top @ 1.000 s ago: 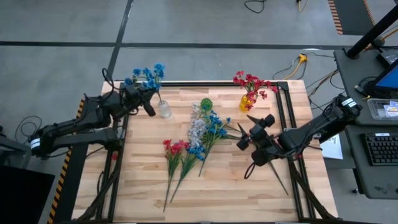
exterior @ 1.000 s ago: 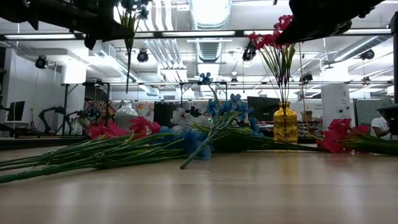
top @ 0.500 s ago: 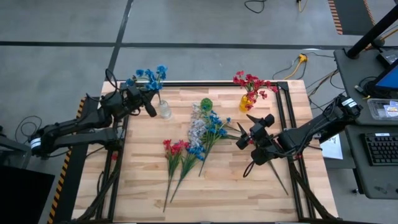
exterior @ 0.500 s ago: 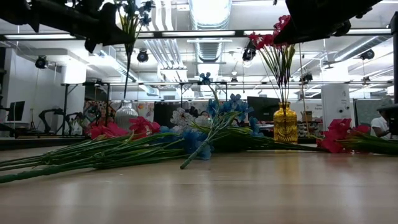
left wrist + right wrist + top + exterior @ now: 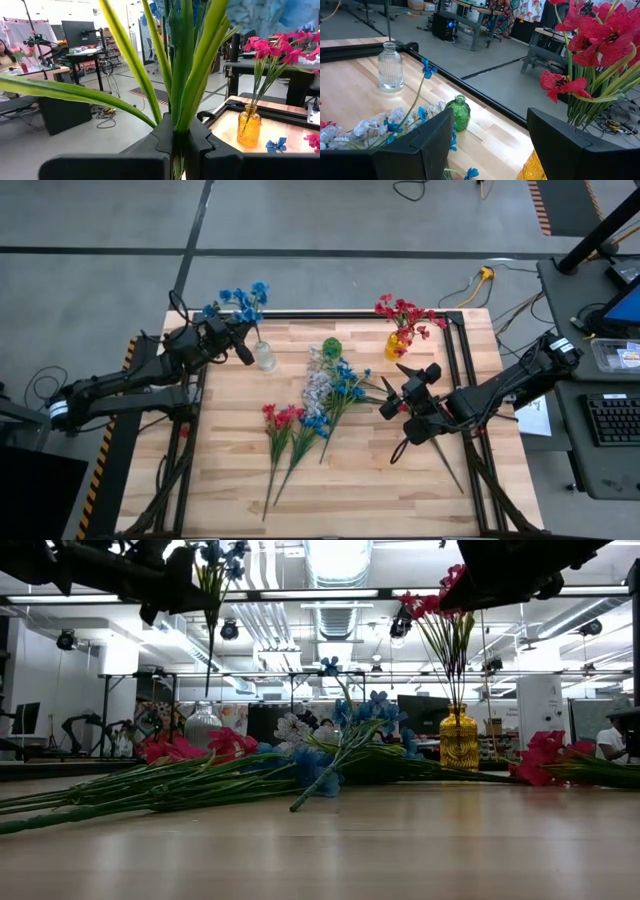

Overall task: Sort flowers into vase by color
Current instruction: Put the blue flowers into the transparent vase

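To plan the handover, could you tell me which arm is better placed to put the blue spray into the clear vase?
Left. Its pincer is shut on the blue spray above the clear vase; the right pincer stands open, empty, near the yellow vase.

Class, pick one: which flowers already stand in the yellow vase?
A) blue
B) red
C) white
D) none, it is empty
B: the red flowers stand upright with their stems in the yellow vase, while the left gripper holds a blue spray above the clear vase.
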